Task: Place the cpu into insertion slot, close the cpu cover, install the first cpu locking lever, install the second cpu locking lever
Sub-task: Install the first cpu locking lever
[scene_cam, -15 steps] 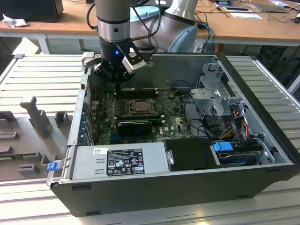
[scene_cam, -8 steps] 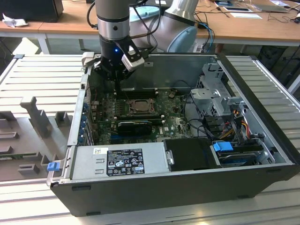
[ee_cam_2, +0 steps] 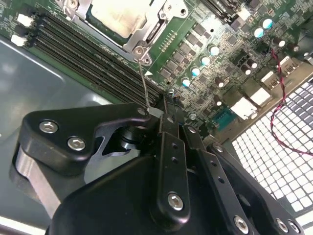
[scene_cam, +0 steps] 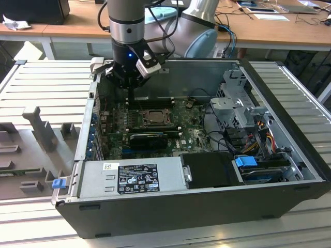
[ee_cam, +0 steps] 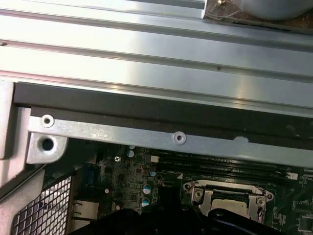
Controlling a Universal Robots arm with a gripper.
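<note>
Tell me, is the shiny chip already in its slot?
In. The cpu lies flat inside the insertion slot, with the cpu cover framing its pale metal top in the second wrist view.

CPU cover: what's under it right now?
Through the cpu cover's window in the second wrist view, the cpu's pale metal top shows. The insertion slot's pin field is hidden beneath them.

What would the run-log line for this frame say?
cpu: seated in insertion slot | cpu cover: closed over it | gripper: on thin locking lever beside socket | jaws: closed on lever tip
</note>
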